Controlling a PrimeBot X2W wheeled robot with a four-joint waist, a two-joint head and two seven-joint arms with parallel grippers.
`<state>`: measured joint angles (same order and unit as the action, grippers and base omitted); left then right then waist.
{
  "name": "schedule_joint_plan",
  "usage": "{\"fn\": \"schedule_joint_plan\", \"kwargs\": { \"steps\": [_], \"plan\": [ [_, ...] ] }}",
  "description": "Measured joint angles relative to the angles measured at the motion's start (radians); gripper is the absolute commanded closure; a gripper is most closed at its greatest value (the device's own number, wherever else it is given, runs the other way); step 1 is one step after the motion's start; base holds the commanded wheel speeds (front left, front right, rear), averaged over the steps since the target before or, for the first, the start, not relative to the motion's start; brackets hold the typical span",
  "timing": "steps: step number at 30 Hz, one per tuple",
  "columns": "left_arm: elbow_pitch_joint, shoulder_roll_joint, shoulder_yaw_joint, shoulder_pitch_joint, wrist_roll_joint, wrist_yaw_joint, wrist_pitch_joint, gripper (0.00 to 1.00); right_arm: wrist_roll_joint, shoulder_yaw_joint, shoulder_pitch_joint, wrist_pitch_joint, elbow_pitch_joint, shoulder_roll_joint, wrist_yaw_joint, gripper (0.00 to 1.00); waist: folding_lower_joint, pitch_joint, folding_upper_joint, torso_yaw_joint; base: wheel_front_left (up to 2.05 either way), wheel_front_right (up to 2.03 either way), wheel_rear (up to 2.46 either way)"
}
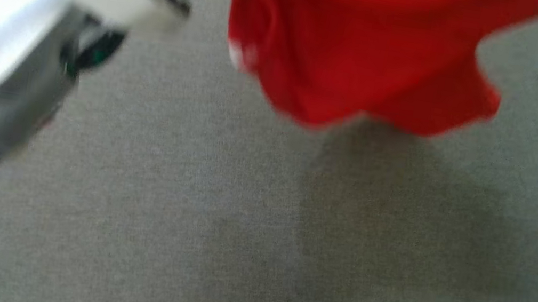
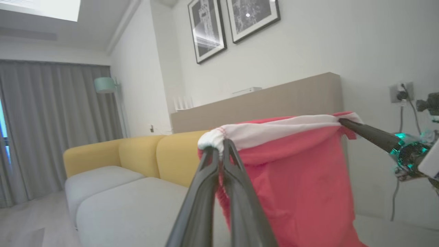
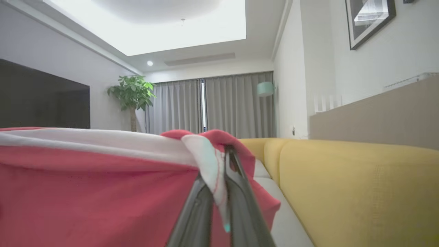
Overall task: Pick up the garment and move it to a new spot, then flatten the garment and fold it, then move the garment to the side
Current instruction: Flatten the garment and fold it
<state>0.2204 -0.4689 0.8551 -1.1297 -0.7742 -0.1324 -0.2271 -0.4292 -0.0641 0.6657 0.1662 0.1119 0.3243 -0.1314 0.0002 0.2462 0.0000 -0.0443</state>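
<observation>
The garment (image 2: 301, 178) is red with a white band along its top edge. It hangs stretched between my two grippers above the grey seat. In the left wrist view my left gripper (image 2: 220, 145) is shut on one end of the white band, and the right gripper's fingers (image 2: 368, 134) pinch the other end. In the right wrist view my right gripper (image 3: 218, 164) is shut on a white fold of the garment (image 3: 85, 192). The blurred head view has the garment (image 1: 360, 52) hanging at the top, with my left forearm (image 1: 4, 49) at the left.
A sofa with a yellow back (image 2: 144, 154) and grey seat cushions (image 2: 137, 206) lies below and behind. A beige panel (image 2: 274, 99) runs along the wall, with a socket and cable (image 2: 401, 92) at the right. The grey surface (image 1: 236, 221) spreads under the garment.
</observation>
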Motion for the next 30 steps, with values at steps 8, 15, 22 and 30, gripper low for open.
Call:
{"fn": "schedule_joint_plan", "kwargs": {
  "steps": [8,15,22,30],
  "plan": [
    [0.100,0.130,-0.122,-0.188,0.110,0.000,-0.031,1.00,-0.002,-0.093,0.279,0.085,0.159,0.083,0.000,1.00,0.0002,0.102,0.0000,-0.005,0.00,0.00,0.00],
    [0.016,0.152,-0.134,-0.058,0.181,0.000,-0.034,1.00,0.017,-0.067,0.241,0.091,0.144,0.090,0.000,1.00,0.0000,0.145,0.0000,0.002,0.00,0.00,0.00],
    [-0.031,0.123,-0.072,0.283,0.173,0.000,-0.033,1.00,0.013,-0.067,-0.086,0.091,0.125,0.087,0.000,1.00,-0.0003,0.133,0.0000,0.017,0.00,0.00,0.00],
    [-0.042,0.121,0.038,0.665,0.092,0.000,-0.032,1.00,-0.077,-0.114,-0.393,-0.015,0.048,0.104,0.000,1.00,-0.0005,0.041,0.0000,0.014,0.00,0.00,0.00]
  ]
}}
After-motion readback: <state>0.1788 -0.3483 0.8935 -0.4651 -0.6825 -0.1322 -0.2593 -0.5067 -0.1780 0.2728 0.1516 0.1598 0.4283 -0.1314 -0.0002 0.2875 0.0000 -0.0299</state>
